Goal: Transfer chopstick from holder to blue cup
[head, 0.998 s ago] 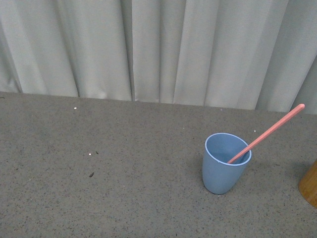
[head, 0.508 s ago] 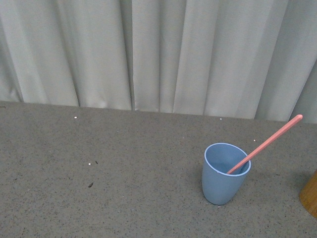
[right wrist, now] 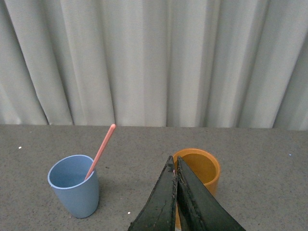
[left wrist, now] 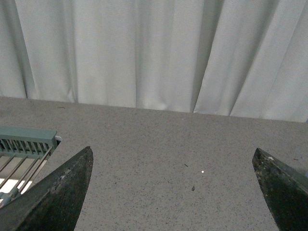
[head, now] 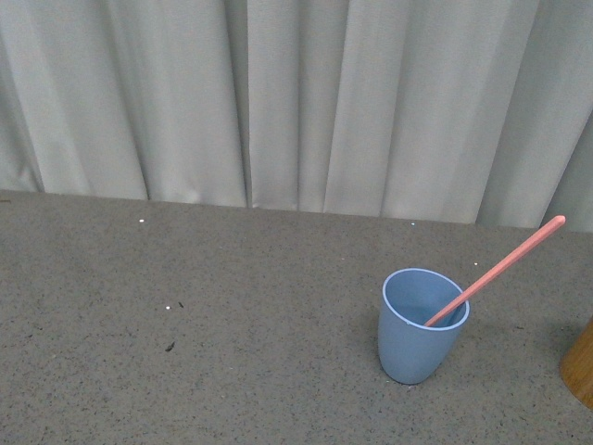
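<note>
The light blue cup [head: 422, 324] stands on the grey table at the right. One salmon-pink chopstick [head: 500, 269] leans in it, its top pointing up and to the right. The tan-orange holder [head: 579, 366] is cut off by the right edge. In the right wrist view the cup [right wrist: 74, 187] with its chopstick [right wrist: 101, 149] is beside the holder [right wrist: 202, 166], whose visible inside looks empty. My right gripper [right wrist: 174, 163] is above the holder's near rim, fingers pressed together. My left gripper [left wrist: 172, 151] is open and empty over bare table.
Pale pleated curtains [head: 296, 93] hang along the table's far edge. A grey-green slatted rack [left wrist: 24, 142] shows beside the left gripper in the left wrist view. Small specks dot the tabletop [head: 185, 324].
The whole scene has barely shifted in the front view since a second ago. The cup and its leaning chopstick keep the same pose.
</note>
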Available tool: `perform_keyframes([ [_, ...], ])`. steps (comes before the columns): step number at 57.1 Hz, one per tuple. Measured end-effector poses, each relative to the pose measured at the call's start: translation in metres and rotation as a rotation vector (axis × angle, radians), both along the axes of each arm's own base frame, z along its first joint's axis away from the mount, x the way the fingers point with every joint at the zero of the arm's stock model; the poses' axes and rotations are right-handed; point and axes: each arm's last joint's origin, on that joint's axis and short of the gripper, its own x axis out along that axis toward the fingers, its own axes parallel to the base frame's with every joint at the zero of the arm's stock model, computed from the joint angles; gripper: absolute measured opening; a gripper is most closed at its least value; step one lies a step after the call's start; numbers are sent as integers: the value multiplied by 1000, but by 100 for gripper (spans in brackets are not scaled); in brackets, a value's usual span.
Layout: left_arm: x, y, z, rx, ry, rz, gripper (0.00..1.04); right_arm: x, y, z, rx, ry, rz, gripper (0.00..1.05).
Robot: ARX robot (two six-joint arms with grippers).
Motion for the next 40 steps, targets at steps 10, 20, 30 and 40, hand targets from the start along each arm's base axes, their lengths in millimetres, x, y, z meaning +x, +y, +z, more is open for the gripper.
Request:
perform_keyframes([
  [10,0,0,0,0,0,0,98,0,0,0,-3,0,2,18],
  [20,0,0,0,0,0,0,98,0,0,0,-3,0,2,61],
  [30,0,0,0,0,0,0,98,0,0,0,-2,0,1,96],
  [40,0,0,0,0,0,0,98,0,0,0,-2,0,2,95],
])
